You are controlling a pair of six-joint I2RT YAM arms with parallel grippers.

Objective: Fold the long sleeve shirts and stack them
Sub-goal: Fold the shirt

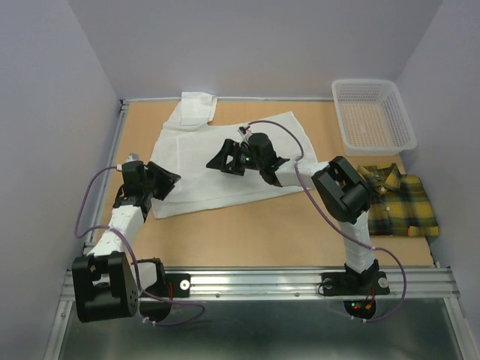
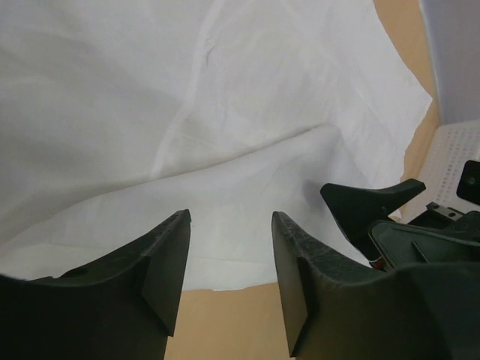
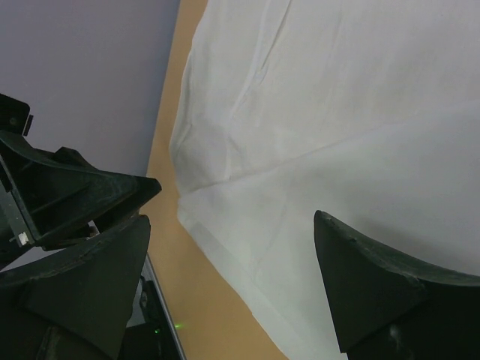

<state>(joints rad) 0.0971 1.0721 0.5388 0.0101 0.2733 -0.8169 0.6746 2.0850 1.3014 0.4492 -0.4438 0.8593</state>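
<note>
You're on the white shirt [image 1: 225, 161] now. It lies spread across the left and middle of the counter [image 1: 262, 232], with a bunched part up against the far wall. The plaid shirt [image 1: 397, 199] sits folded at the right, just in front of the basket [image 1: 409, 131], so I'd judge half the job done, with this fold and the stacking left to do.

Your left pincer [image 1: 171, 184] is at the shirt's left near corner. Its jaws are partly apart and nothing is between them; the wrist view shows the hem just behind the tips. Your right pincer [image 1: 225, 159] hangs over the middle of the cloth, spread wide and empty.

The next move probably calls for getting the lower left finger under the hem and pinching only the layers you mean to lift. Then carry that side over towards the middle.

Mind the edges: the left wall and side rail are close to your left arm, so swing inwards. There's bare counter along the near hem, and more between the two shirts for the later carry. Keep the right arm's cable clear of the cloth
</note>
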